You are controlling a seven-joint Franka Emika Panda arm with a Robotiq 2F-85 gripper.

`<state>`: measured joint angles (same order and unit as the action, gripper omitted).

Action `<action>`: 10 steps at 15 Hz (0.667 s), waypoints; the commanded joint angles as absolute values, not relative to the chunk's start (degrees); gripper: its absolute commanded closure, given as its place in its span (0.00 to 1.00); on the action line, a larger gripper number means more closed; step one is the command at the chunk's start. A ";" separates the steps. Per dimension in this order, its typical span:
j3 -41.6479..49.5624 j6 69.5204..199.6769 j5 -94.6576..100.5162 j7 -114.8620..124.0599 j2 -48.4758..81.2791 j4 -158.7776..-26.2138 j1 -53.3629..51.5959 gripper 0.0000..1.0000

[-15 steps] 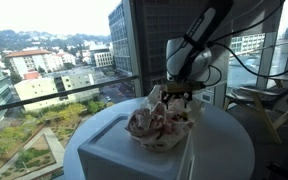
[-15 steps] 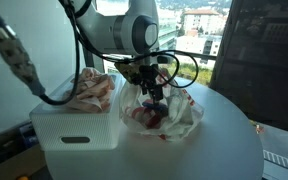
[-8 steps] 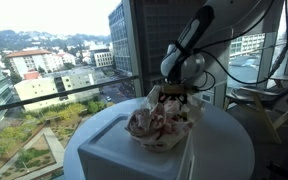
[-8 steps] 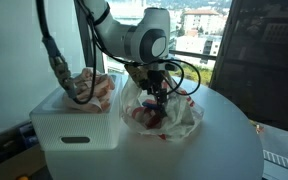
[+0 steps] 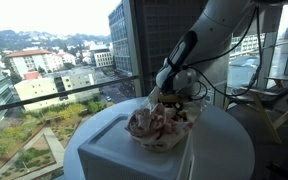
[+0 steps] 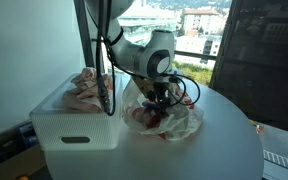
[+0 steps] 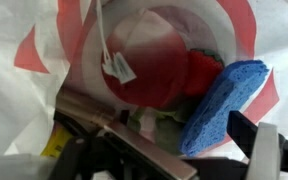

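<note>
In the wrist view, the gripper (image 7: 159, 145) hangs over the mouth of a white plastic bag with red print (image 7: 24, 50). Its dark fingers (image 7: 252, 132) show blurred at the two lower corners, set wide apart with nothing clamped between them. Below them, inside the bag, lies a rectangular blue sponge (image 7: 224, 100), tilted and leaning against a red toy with a green top. A small paper tag on a white string (image 7: 119, 68) rests to the left of them. A flat brown strip (image 7: 114, 125) crosses the lower left, with a yellow patch (image 7: 52, 145) beside it. The blue and red of these contents can be made out in one of the exterior views.

In an exterior view the gripper (image 6: 162, 98) points down into the open top of the bag (image 6: 182, 122), with black cables looping around the wrist. The bag sits on a round white table (image 6: 219, 150), just beside a white rectangular plastic bin (image 6: 74, 128) that holds a crumpled pink-and-white cloth (image 6: 84, 90).

In an exterior view from the opposite side, the bin (image 5: 124, 158) stands nearest and hides the foot of the bag (image 5: 186, 118). The gripper (image 5: 174, 95) is above the bag, though its fingers are too small to read here. The table (image 5: 229, 140) stands by a tall window, and this view shows the city buildings (image 5: 44, 65) far below.
</note>
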<state>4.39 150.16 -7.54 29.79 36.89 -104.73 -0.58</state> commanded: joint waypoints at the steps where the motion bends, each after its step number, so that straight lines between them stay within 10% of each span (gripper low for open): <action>1: 2.58 145.21 -11.74 27.00 39.15 -100.65 0.86 0.00; 5: 2.99 143.06 -12.07 26.47 38.28 -102.61 -0.45 0.00; 10: 3.13 143.53 -12.29 26.30 37.56 -104.34 -0.53 0.51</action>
